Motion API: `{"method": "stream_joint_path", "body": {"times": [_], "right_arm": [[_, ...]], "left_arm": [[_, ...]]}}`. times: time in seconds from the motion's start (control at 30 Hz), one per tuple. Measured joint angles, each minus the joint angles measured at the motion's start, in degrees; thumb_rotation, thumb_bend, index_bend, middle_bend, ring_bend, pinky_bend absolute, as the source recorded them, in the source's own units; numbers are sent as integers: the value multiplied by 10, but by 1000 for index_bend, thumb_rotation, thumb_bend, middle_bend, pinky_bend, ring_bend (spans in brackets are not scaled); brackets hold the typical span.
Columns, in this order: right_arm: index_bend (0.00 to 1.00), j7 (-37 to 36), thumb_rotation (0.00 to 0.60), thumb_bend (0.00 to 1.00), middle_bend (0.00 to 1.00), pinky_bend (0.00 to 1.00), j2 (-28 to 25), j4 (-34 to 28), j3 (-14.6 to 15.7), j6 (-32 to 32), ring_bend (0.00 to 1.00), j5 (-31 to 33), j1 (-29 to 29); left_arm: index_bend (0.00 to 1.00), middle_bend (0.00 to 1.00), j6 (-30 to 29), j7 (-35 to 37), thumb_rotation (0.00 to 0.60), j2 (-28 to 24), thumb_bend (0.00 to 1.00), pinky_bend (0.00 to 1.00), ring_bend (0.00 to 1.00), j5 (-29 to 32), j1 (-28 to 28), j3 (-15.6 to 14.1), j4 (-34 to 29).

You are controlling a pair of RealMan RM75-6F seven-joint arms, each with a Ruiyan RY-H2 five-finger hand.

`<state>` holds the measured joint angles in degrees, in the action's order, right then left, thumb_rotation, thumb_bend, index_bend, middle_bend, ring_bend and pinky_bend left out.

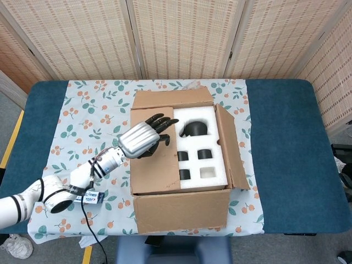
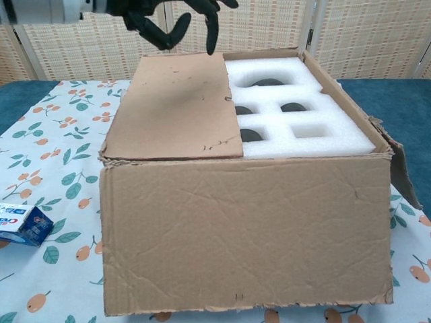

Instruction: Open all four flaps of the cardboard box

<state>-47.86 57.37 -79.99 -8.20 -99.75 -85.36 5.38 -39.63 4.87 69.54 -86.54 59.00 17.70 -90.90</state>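
Cardboard box (image 1: 181, 165): on the floral tablecloth (image 1: 88, 118), at table centre, toward the near edge. Left flap (image 1: 154, 148) folded flat over the left half of the opening, the only one closed. Right flap (image 1: 231, 148) leaning outward to the right. Far flap (image 1: 172, 97) tilted back at the far rim. Near flap (image 1: 181, 212) hanging down over the near wall.

White foam insert (image 1: 201, 148): fills the exposed right half of the box. Several cut-outs, most holding dark round items (image 1: 193, 128); the near-right square pocket (image 1: 208, 172) pale inside.

Left hand (image 1: 144, 136): raised above the closed left flap, near its inner edge, fingers (image 1: 164, 122) apart and pointing toward the foam, holding nothing. In the chest view, left hand (image 2: 176, 19) at the top of frame, dark fingers hanging downward, clear of the cardboard, shadow cast on the flap below. Forearm (image 1: 82, 176) stretched across the tablecloth from the near left.

Right hand: just visible at the far right edge of the head view, not seen in the chest view.

Toothpaste carton (image 1: 94, 196): blue and white, lying on the tablecloth to the near left of the box, partly covered by the forearm; one end also visible in the chest view (image 2: 23, 224).

Table (image 1: 286, 154): dark blue top, bare to the right of the tablecloth.

Woven folding screens (image 1: 181, 38): standing behind the far table edge.
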Motion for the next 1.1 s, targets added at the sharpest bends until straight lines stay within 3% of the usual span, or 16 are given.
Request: {"method": "stream_joint_path", "body": {"times": [0.5, 0.87, 1.1], "right_arm": [[481, -87, 286, 260, 0, 0, -11, 50, -8, 61, 0, 0, 10], [481, -125, 288, 260, 0, 0, -11, 88, -8, 65, 0, -8, 5], [481, -124, 288, 260, 0, 0, -11, 87, -8, 53, 0, -14, -2]], "left_arm": [[398, 0, 46, 4, 600, 105, 991, 0, 0, 26, 91, -13, 108], [459, 0, 65, 8, 600, 136, 1000, 0, 0, 45, 113, -37, 164], [494, 0, 55, 0, 600, 135, 1000, 0, 0, 48, 112, -48, 163]]}}
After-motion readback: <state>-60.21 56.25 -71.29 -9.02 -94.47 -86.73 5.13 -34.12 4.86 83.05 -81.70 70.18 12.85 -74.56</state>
